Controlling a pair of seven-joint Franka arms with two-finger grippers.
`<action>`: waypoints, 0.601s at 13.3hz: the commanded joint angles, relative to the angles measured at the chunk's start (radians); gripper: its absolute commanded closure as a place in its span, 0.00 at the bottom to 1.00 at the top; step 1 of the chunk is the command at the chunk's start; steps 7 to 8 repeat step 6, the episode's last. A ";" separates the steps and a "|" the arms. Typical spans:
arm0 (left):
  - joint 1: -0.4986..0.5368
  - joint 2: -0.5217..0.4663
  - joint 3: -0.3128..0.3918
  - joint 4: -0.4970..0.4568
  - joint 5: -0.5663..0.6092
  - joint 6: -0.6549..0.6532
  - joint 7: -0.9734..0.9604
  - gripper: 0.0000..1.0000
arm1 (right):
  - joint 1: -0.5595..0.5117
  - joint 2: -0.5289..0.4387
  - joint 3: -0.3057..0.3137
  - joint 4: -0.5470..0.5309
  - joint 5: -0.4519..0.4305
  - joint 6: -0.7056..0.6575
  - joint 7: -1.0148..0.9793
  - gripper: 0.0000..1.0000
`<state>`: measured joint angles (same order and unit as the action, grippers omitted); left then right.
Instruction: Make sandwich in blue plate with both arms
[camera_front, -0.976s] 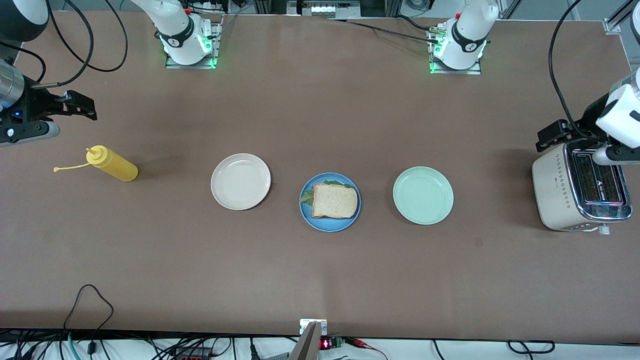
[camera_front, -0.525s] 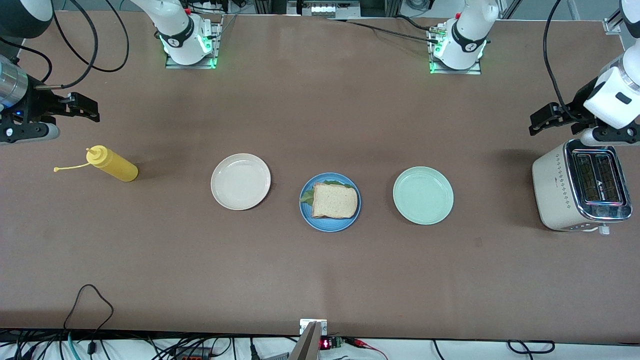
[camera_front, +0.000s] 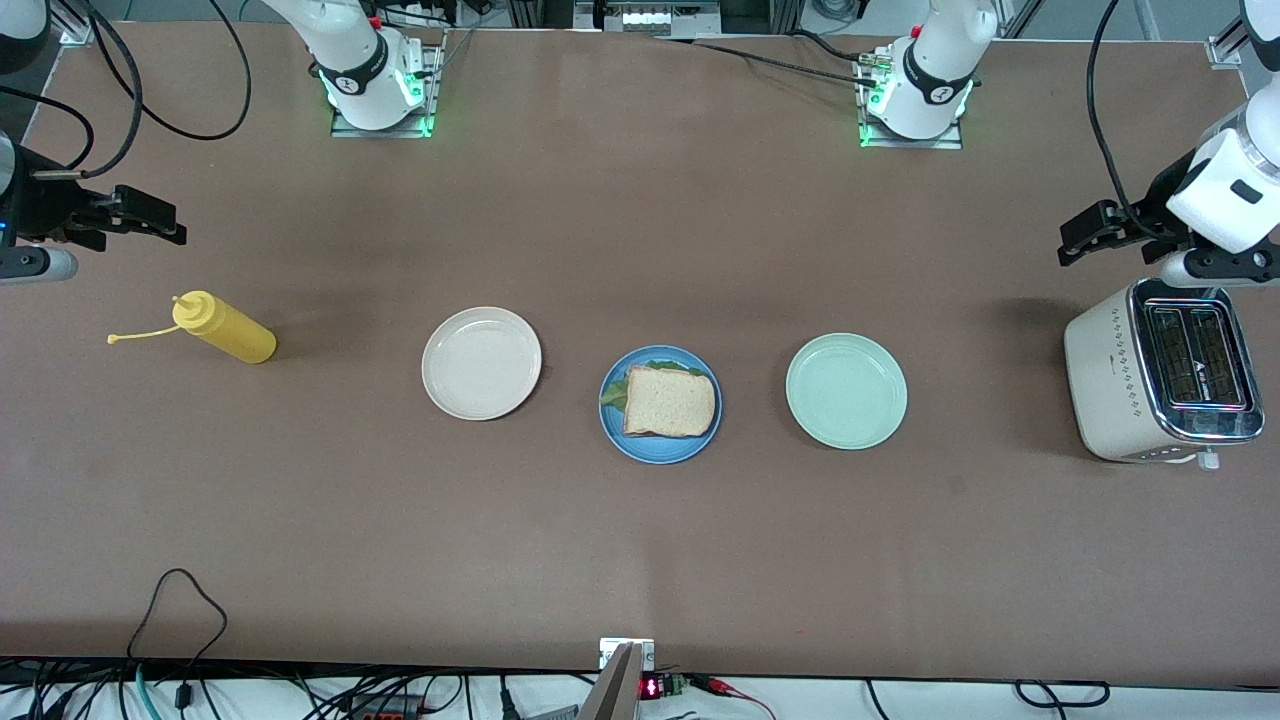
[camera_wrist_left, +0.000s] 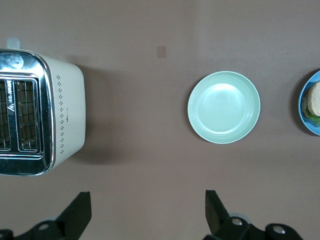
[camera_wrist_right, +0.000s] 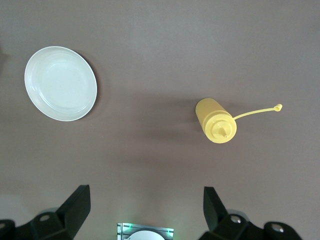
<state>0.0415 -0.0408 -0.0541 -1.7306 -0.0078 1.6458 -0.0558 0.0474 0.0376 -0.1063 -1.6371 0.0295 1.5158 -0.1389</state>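
Note:
The sandwich (camera_front: 668, 400), a bread slice on top with green lettuce showing at its edge, lies in the blue plate (camera_front: 633, 441) at the table's middle; a sliver of both shows in the left wrist view (camera_wrist_left: 314, 100). My left gripper (camera_front: 1085, 228) is open and empty, up in the air over the table beside the toaster, at the left arm's end. My right gripper (camera_front: 150, 222) is open and empty, up in the air over the table beside the yellow bottle, at the right arm's end. In the wrist views, each gripper's (camera_wrist_left: 148, 210) (camera_wrist_right: 146, 207) jaws stand wide apart.
A cream-white plate (camera_front: 481, 362) (camera_wrist_right: 60, 83) and a pale mint-green plate (camera_front: 846, 391) (camera_wrist_left: 224, 107) flank the blue plate. A yellow squeeze bottle (camera_front: 222, 327) (camera_wrist_right: 216, 121) stands toward the right arm's end. A cream toaster (camera_front: 1160, 372) (camera_wrist_left: 37, 112) stands toward the left arm's end.
The left arm has shifted away from over the toaster. The right gripper has turned a little. Sandwich and plates have not moved.

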 joint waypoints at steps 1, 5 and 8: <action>0.001 -0.030 -0.001 -0.021 0.020 -0.007 0.014 0.00 | -0.006 -0.012 0.007 0.002 0.006 -0.005 -0.002 0.00; 0.000 -0.028 -0.001 -0.021 0.020 -0.006 0.014 0.00 | -0.006 -0.015 0.005 0.005 0.006 -0.011 -0.005 0.00; 0.001 -0.028 -0.001 -0.020 0.020 -0.003 0.014 0.00 | -0.006 -0.015 0.005 0.005 0.006 -0.011 -0.007 0.00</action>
